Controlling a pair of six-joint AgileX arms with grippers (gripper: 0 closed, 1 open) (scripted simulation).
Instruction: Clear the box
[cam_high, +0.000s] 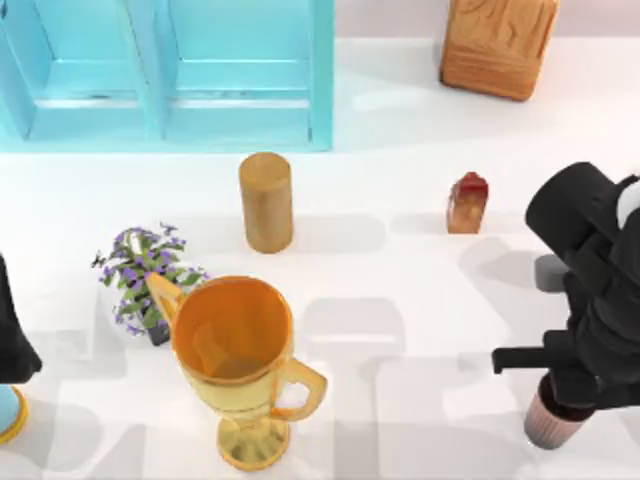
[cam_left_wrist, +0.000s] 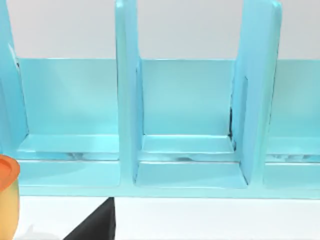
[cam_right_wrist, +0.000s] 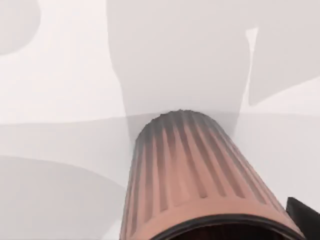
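Note:
The box (cam_high: 497, 45), orange-brown wood with a carved swirl grain, stands at the table's back right, cut off by the top view's upper edge. Nothing shows on the part of it in view. My right gripper (cam_high: 572, 385) hangs over the front right of the table, directly above a ribbed pinkish-brown cup (cam_high: 548, 422). In the right wrist view that cup (cam_right_wrist: 192, 180) sits very close to the camera, over the white table. My left arm (cam_high: 12, 335) is parked at the left edge, its wrist camera facing the turquoise shelf cabinet (cam_left_wrist: 185, 125).
The turquoise shelf cabinet (cam_high: 170, 70) spans the back left. A tan wooden cylinder (cam_high: 266, 200) stands mid-table, with a small red-orange block (cam_high: 467, 203) to its right. A purple flower pot (cam_high: 148, 275) and a large orange goblet (cam_high: 240, 360) stand front left.

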